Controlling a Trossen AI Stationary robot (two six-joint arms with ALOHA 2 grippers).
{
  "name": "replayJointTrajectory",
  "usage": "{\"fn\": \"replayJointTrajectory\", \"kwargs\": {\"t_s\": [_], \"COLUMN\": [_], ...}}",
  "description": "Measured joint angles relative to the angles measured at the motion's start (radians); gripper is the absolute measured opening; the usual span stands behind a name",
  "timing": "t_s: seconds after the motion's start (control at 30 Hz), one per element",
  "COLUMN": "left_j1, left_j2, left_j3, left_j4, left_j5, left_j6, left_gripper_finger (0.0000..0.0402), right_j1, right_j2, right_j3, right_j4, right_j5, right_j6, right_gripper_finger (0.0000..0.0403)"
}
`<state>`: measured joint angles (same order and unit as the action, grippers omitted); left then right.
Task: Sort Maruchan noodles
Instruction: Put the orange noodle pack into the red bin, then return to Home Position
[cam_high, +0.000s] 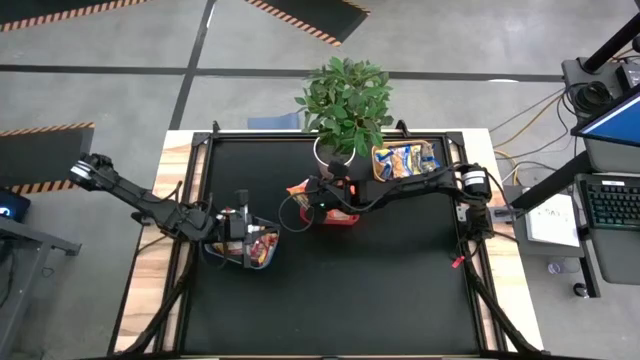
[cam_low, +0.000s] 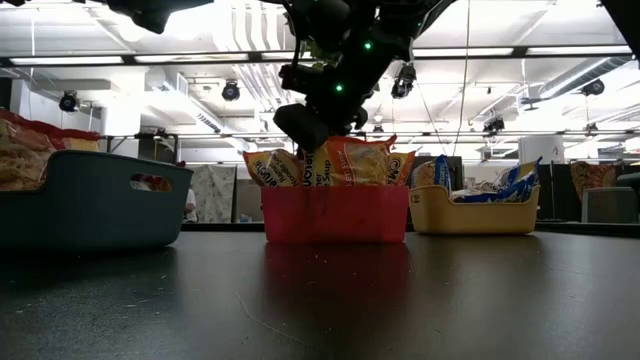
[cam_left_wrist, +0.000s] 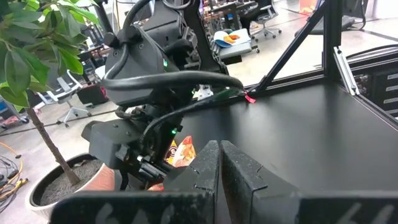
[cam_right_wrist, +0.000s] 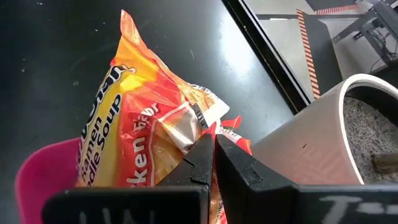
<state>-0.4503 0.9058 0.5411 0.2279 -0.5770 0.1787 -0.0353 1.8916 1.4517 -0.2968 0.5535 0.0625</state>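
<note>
Orange Maruchan packets stand in the red bin (cam_low: 335, 215) (cam_high: 338, 213). One orange packet (cam_right_wrist: 143, 124) (cam_high: 298, 188) lies tilted over that bin's left rim. My right gripper (cam_right_wrist: 212, 146) (cam_high: 322, 195) hovers over this bin, shut on that packet. Blue-and-yellow packets (cam_high: 405, 158) fill the yellow bin (cam_low: 475, 212). More packets (cam_high: 262, 245) lie in the grey-blue bin (cam_low: 90, 212). My left gripper (cam_left_wrist: 219, 163) (cam_high: 240, 232) is above the grey-blue bin, shut and empty. My right gripper pinches the orange packet's crimped end (cam_right_wrist: 198, 121) between its two fingertips, coming from above and slanting down. The fingers themselves hide how much of the edge they have. The packet's body leans on the red bin's rim (cam_right_wrist: 43, 165) and on the packets inside.
A potted plant (cam_high: 343, 100) in a white pot (cam_right_wrist: 323, 143) stands at the table's far edge behind the red bin and left of the yellow bin, close beside my right gripper. The near half of the black table top (cam_high: 340, 300) holds no objects.
</note>
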Motion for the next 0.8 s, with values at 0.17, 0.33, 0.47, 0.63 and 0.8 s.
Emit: {"fn": "replayJointTrajectory", "kwargs": {"t_s": [0.17, 0.33, 0.47, 0.63, 0.8], "left_j1": [0.000, -0.001, -0.001, -0.001, -0.001], "left_j2": [0.000, 0.000, -0.002, -0.007, -0.052], "left_j3": [0.000, 0.000, 0.000, -0.016, -0.084], "left_j4": [-0.002, -0.016, -0.027, -0.043, -0.016], "left_j5": [0.000, 0.000, 0.000, 0.014, 0.014], "left_j6": [0.000, -0.001, -0.005, -0.021, -0.040], "left_gripper_finger": [0.0000, 0.0000, 0.0000, 0.0000, 0.0000], "right_j1": [0.011, 0.044, 0.097, 0.152, 0.204], "right_j2": [-0.039, -0.105, -0.163, -0.268, -0.420], "right_j3": [0.002, -0.001, -0.040, -0.169, -0.386], "right_j4": [-0.009, -0.019, -0.018, 0.024, 0.159], "right_j5": [-0.008, -0.007, -0.006, -0.013, -0.014], "right_j6": [0.006, -0.023, -0.064, -0.083, -0.078], "right_gripper_finger": [0.0012, 0.0012, 0.0012, 0.0012, 0.0012]}}
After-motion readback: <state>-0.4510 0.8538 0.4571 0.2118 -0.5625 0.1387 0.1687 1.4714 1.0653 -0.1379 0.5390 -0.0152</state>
